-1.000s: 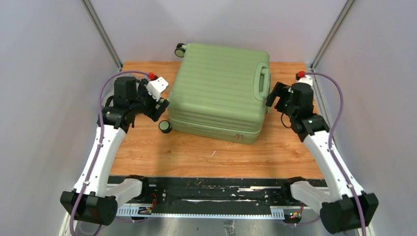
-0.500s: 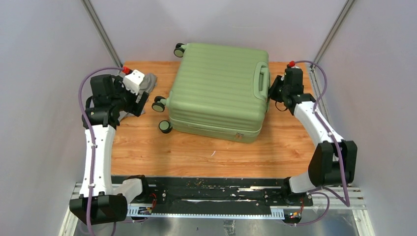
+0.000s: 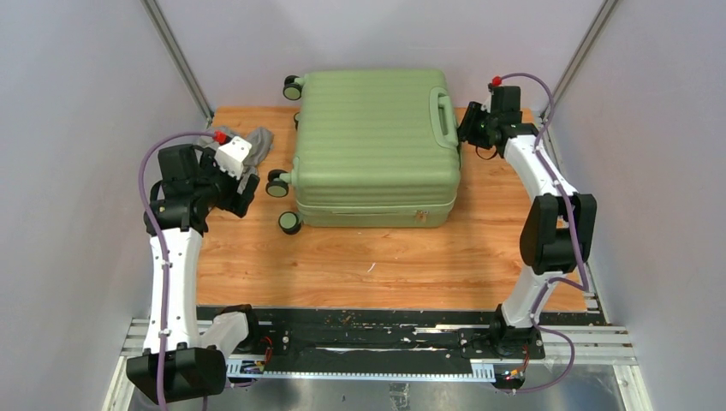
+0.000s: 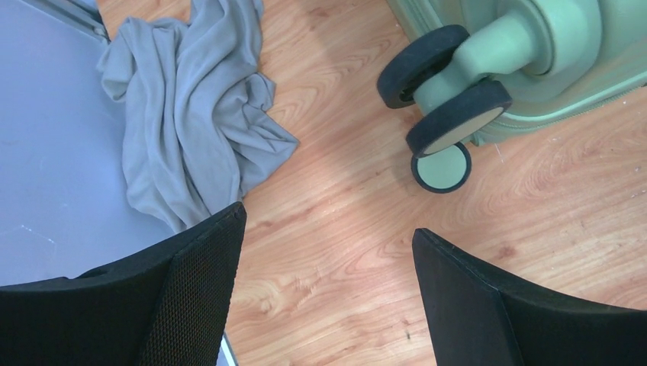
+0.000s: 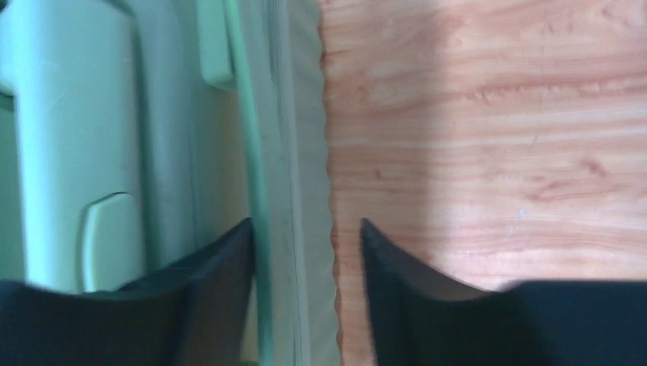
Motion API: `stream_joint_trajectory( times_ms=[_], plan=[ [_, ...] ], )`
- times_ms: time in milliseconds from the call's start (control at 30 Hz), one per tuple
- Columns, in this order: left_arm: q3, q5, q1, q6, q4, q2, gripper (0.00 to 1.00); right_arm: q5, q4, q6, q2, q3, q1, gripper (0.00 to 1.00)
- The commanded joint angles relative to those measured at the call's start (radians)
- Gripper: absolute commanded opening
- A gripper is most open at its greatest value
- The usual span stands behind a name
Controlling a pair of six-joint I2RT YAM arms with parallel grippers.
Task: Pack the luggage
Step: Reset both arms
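The luggage (image 3: 377,141) is a light-green ribbed suitcase lying flat and closed at the back of the table, square to its edges. Its handle (image 3: 443,116) faces up on the right and its wheels (image 4: 450,130) point left. My right gripper (image 3: 467,130) is at the suitcase's right rim beside the handle. In the right wrist view its jaws (image 5: 305,223) are narrowed and straddle the rim of the luggage (image 5: 114,114), with a strip of wood showing between; whether they pinch it I cannot tell. My left gripper (image 3: 246,190) hangs open over bare wood (image 4: 328,221), left of the wheels.
A crumpled grey cloth (image 3: 255,141) lies at the table's back left corner, also in the left wrist view (image 4: 191,107), partly off the wooden top. Grey walls close in the table on three sides. The wooden table (image 3: 368,265) runs forward to the arm bases.
The suitcase has swung from a tilt to square with the table, its right end going back with my right gripper, whose jaws narrowed. My left arm drew back left, uncovering the cloth.
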Motion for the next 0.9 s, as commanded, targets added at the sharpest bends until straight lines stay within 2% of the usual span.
stream_joint_trajectory(
  times_ms=[0, 67, 100, 167, 333, 433, 500, 667, 867],
  plan=[
    [-0.017, 0.017, 0.011, 0.006, -0.007, 0.004, 0.86, 0.01, -0.02, 0.032, -0.103, -0.053, -0.002, 0.67],
    [-0.003, 0.02, 0.015, -0.009, -0.009, 0.024, 0.89, 0.052, 0.005, 0.028, -0.198, -0.136, -0.022, 0.91],
    [0.007, 0.019, 0.016, -0.013, -0.007, 0.031, 0.93, 0.067, 0.019, 0.033, -0.245, -0.176, -0.041, 0.93],
    [0.017, 0.006, 0.026, -0.027, 0.005, 0.041, 1.0, 0.099, 0.048, 0.044, -0.34, -0.249, -0.099, 0.94],
    [-0.047, -0.081, 0.069, -0.094, 0.144, 0.049, 1.0, 0.307, 0.094, 0.039, -0.574, -0.457, -0.18, 0.96],
    [-0.14, -0.137, 0.083, -0.112, 0.257, 0.051, 1.0, 0.431, 0.127, 0.001, -0.68, -0.582, -0.195, 0.99],
    [-0.214, -0.139, 0.088, -0.115, 0.354, 0.051, 1.0, 0.463, 0.173, -0.048, -0.725, -0.676, -0.2, 1.0],
    [-0.303, -0.06, 0.088, -0.202, 0.476, 0.142, 1.0, 0.487, 0.284, -0.109, -0.786, -0.878, -0.199, 1.0],
    [-0.437, -0.032, 0.087, -0.331, 0.769, 0.249, 1.0, 0.517, 0.362, -0.101, -0.736, -1.007, -0.198, 1.0]
  ],
)
